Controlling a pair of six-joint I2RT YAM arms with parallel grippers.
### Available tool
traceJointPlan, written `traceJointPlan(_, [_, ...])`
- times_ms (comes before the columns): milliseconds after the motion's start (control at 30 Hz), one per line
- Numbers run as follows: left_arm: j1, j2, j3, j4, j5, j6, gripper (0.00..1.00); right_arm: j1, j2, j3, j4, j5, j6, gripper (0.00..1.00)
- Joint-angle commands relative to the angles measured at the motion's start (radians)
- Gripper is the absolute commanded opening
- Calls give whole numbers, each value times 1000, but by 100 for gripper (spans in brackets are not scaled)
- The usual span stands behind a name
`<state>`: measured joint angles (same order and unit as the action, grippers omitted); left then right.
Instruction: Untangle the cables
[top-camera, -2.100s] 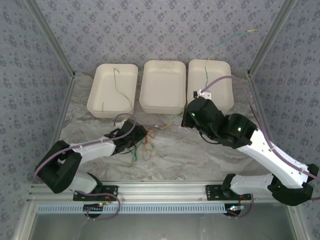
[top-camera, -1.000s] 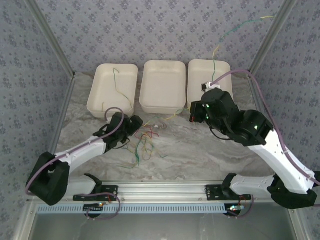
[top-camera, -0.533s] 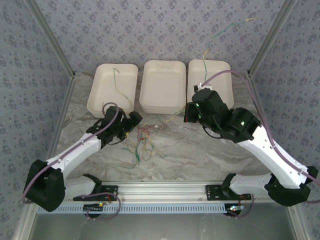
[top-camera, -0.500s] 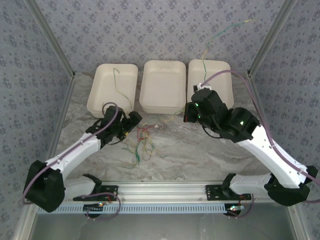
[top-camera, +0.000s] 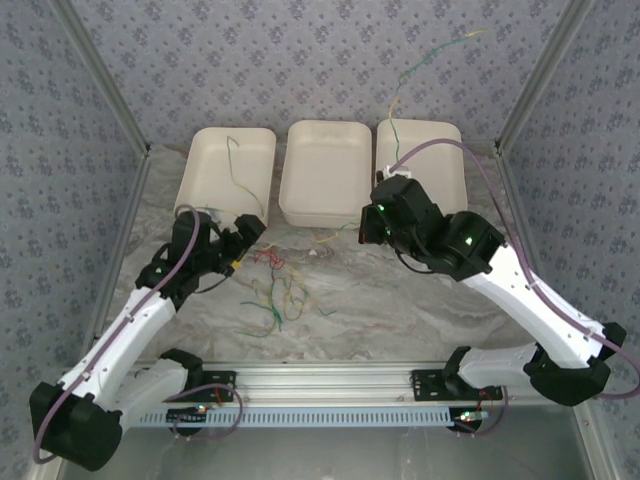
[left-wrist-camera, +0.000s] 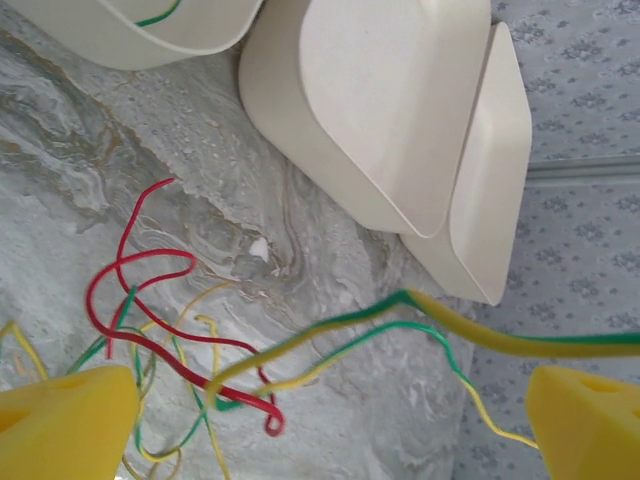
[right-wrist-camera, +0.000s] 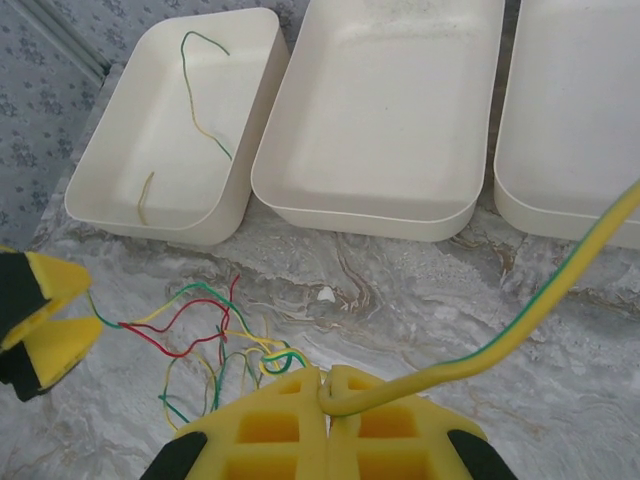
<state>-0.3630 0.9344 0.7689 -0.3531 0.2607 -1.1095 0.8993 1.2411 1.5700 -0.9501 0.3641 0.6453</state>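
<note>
Yellow-green cable (right-wrist-camera: 450, 372) is pinched between the closed pads of the right gripper (right-wrist-camera: 326, 385), high over the marbled table (top-camera: 400, 300). One end trails into the tangle (top-camera: 275, 290) of red, green and yellow wires; the other arcs up past the right tray (top-camera: 452, 190). Left gripper (left-wrist-camera: 325, 420) spread wide, holding nothing, just beside the tangle. The lifted cable crosses the gap between its fingers, untouched as far as we can tell. One green-yellow wire (top-camera: 237, 165) lies in the left tray (top-camera: 200, 200). We judge one strand is mid-extraction. Next: left pins the heap, right draws away gently, or the lot drags along. No brand, label or writing legible
</note>
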Motion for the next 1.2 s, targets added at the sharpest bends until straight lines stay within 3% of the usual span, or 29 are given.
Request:
traceJointPlan(0, [39, -6, 34, -110, 57, 36, 98, 7, 20, 38, 2, 52, -51, 0])
traceJointPlan(167, [112, -167, -21, -87, 21, 14, 99, -8, 37, 86, -65, 136, -69, 0])
traceJointPlan(400, [281, -247, 104, -211, 73, 97, 99, -79, 24, 93, -50, 121, -98, 0])
traceJointPlan(467, [290, -236, 131, -239, 95, 125, 94, -83, 29, 101, -48, 111, -102, 0])
traceJointPlan(500, [287, -237, 127, -220, 116, 128, 88, -84, 30, 104, -46, 107, -103, 0])
traceJointPlan(533, [276, -240, 115, -188, 141, 128, 75, -84, 31, 104, -44, 105, -104, 0])
traceJointPlan(600, [206, -236, 101, -158, 135, 180, 56, -84, 33, 107, -41, 103, -106, 0])
traceJointPlan(700, [-12, -187, 106, -222, -14, 324, 41, -86, 39, 121, -42, 94, -113, 0])
traceJointPlan(833, [-309, -93, 60, -245, -306, 432, 41, -87, 42, 143, -65, 96, -122, 0])
traceJointPlan(900, [-353, -49, 13, -205, -352, 423, 44, -87, 37, 152, -71, 98, -128, 0])
traceJointPlan(1033, [-382, 8, -100, -15, -344, 318, 54, -83, 21, 176, -72, 94, -148, 0])
traceJointPlan(1067, [-392, 13, -113, 9, -361, 299, 54, -82, 16, 184, -74, 94, -150, 0])
traceJointPlan(1167, [-414, 9, -145, 90, -389, 281, 40, -75, -4, 219, -72, 86, -162, 0])
